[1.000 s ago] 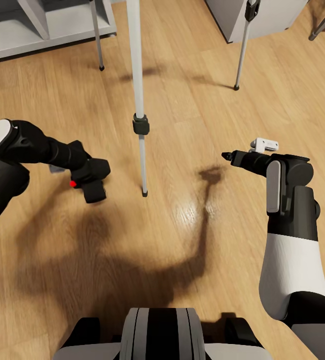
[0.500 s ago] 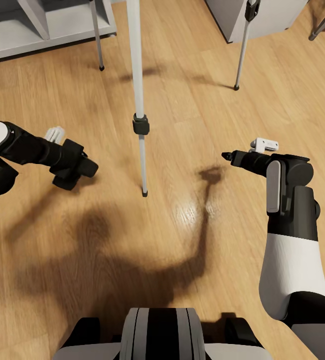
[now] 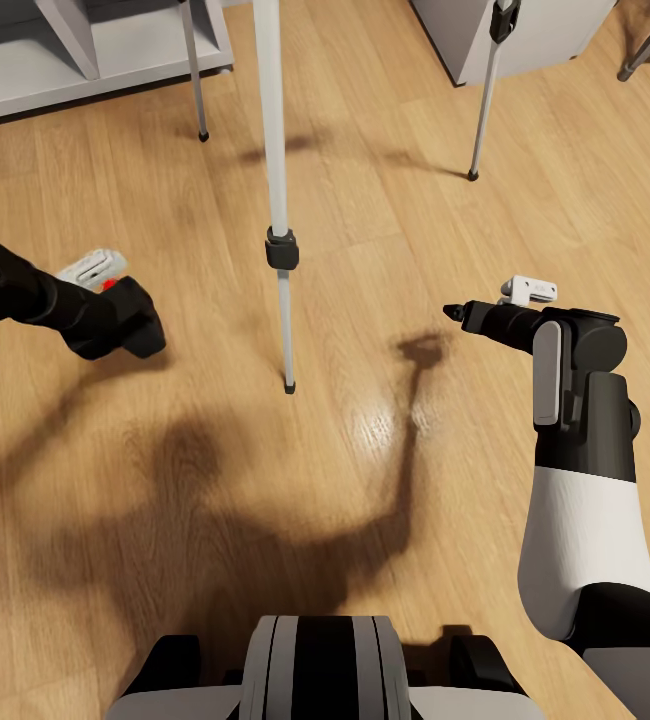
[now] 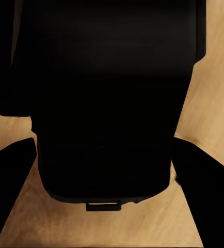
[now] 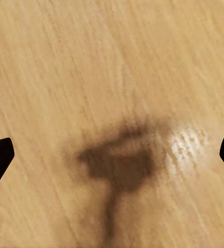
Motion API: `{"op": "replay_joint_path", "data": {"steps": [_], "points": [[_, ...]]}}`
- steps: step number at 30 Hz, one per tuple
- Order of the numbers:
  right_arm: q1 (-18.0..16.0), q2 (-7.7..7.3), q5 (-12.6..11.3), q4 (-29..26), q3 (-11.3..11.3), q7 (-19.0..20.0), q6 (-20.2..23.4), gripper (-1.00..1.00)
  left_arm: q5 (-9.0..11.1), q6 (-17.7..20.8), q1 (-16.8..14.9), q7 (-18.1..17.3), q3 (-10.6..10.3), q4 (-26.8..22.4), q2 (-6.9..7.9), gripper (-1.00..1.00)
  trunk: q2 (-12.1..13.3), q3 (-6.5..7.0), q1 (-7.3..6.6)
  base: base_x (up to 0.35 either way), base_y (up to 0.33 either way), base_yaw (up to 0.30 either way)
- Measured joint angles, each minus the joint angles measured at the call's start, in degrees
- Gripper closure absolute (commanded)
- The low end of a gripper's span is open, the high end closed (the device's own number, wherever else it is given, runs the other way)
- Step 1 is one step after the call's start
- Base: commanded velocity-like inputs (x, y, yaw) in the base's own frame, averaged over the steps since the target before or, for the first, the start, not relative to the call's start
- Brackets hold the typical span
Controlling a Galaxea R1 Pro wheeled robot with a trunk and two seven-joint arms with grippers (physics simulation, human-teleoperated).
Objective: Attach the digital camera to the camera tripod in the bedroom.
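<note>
Between the left jaws: digital camera [image 4: 104, 103], matte-black body, seated deep in the grip; in the left wrist view its dark bulk lies directly ahead of the palm, with a finger [image 4: 9, 191] flanking it on either side. Left gripper [image 3: 115, 318] closed on the body, out to the side and low over the wood floor [image 3: 365, 500]; a sliver of the red dot shows at its upper edge in the head view.

Ahead of the jaws, toward the robot's middle: camera tripod [image 3: 277, 180], one silver-white leg with a black collar planted on the floor, two further legs behind it. The head and mount are out of frame above, so the seat the camera must meet cannot be judged.

Right gripper [image 3: 485, 318]: jaws spread wide and holding nothing, over bare floor and its own shadow, well apart from the tripod leg.

Risks, as judged:
- Camera carried far below the mount; a sweep inward at this height would strike the near leg and could tip or shift the tripod.
- The camera's tilt in the grip cannot be read, so its base may reach the mount askew.
- Loosening the grip over the floor would drop the camera.
</note>
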Motion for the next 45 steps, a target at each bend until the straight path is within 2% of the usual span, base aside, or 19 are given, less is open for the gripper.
{"op": "replay_joint_path", "data": {"steps": [3, 7, 10, 13, 14, 15, 18, 19, 23, 24, 25, 27, 32, 38, 45], "points": [[0.0, 0.0, 0.0, 0.0, 0.0, 0.0, 0.0, -1.0, 0.0, 2.4, 0.5, 0.0, -0.2, 0.0, 0.12, 1.0, 0.0, 0.0, 0.0, 0.0, 0.0, 0.0], [0.0, 0.0, 0.0, 0.0, 0.0, 0.0, 0.0, -1.0, -0.2, 4.4, 2.8, -0.1, -0.4, 0.0, 0.21, 1.0, 0.0, 0.0, 0.0, 0.0, 0.0, 0.0], [0.0, 0.0, 0.0, 0.0, 0.0, 0.0, 0.0, -1.0, -0.8, 5.6, 5.7, -0.2, -0.5, 0.0, -0.04, 1.0, 0.0, 0.0, 0.0, 0.0, 0.0, 0.0], [0.0, 0.0, 0.0, 0.0, 0.0, 0.0, 0.0, -1.0, -4.4, 6.3, 8.3, -1.0, -0.6, 0.0, -0.73, 1.0, 0.0, 0.0, 0.0, 0.0, 0.0, 0.0], [0.0, 0.0, 0.0, 0.0, 0.0, 0.0, 0.0, -1.0, -4.4, 6.3, 8.3, -1.0, -0.6, 0.0, -0.74, 1.0, 0.0, 0.0, 0.0, 0.0, 0.0, 0.0], [0.0, 0.0, 0.0, 0.0, 0.0, 0.0, 0.0, -1.0, -6.1, 6.5, 9.1, -1.4, -0.6, 0.0, -1.13, 1.0, 0.0, 0.0, 0.0, 0.0, 0.0, 0.0], [0.0, 0.05, 0.0, 0.0, 0.0, 0.1, 0.0, -1.0, -11.5, 6.9, 11.7, -2.5, -0.7, 0.0, -3.34, 1.0, 0.0, 0.0, 0.0, 0.0, 0.0, 0.0], [0.0, 0.05, 0.0, 0.0, 0.0, 0.1, 0.0, -1.0, -11.6, 6.9, 11.7, -2.5, -0.7, 0.0, -3.36, 1.0, 0.0, 0.0, 0.0, 0.0, 0.0, 0.0], [0.0, 0.03, 0.0, -0.1, 0.0, 0.3, 0.0, -1.0, -17.6, 7.3, 14.6, -3.2, -0.3, 0.1, -6.55, 1.0, 0.0, 0.0, 0.0, 0.0, 0.0, 0.0], [0.0, 0.02, 0.0, -0.1, 0.0, 0.4, 0.0, -1.0, -18.5, 7.5, 15.0, -3.4, -0.2, 0.1, -7.05, 1.0, 0.0, 0.0, 0.0, 0.0, 0.0, 0.0], [0.0, 0.02, 0.0, -0.1, 0.0, 0.4, 0.0, -1.0, -18.6, 7.5, 15.0, -3.4, -0.2, 0.1, -7.06, 1.0, 0.0, 0.0, 0.0, 0.0, 0.0, 0.0], [-0.1, 0.01, 0.0, -0.3, 0.0, 0.4, 0.0, -1.0, -20.3, 8.1, 15.9, -3.8, 0.1, 0.1, -8.22, 1.0, 0.0, 0.0, 0.0, 0.0, 0.0, 0.0], [-0.1, 0.01, 0.0, -0.6, 0.1, 0.5, 0.0, -1.0, -21.3, 8.7, 16.7, -4.0, 0.5, 0.1, -8.98, 1.0, 0.0, 0.0, 0.0, 0.0, 0.0, 0.0], [-0.1, 0.01, -0.1, -1.0, 0.1, 0.7, 0.0, -1.0, -21.8, 8.9, 17.4, -4.0, 0.9, 0.1, -9.18, 1.0, 0.0, 0.0, 0.0, 0.0, 0.0, 0.0], [-0.1, 0.07, -0.1, -1.2, 0.1, 0.8, 0.0, -1.0, -22.0, 11.2, 17.6, -4.0, 1.1, 0.1, -9.02, 1.0, 0.1, 1.54, -0.19, 0.0, 0.0, 0.0]]}}
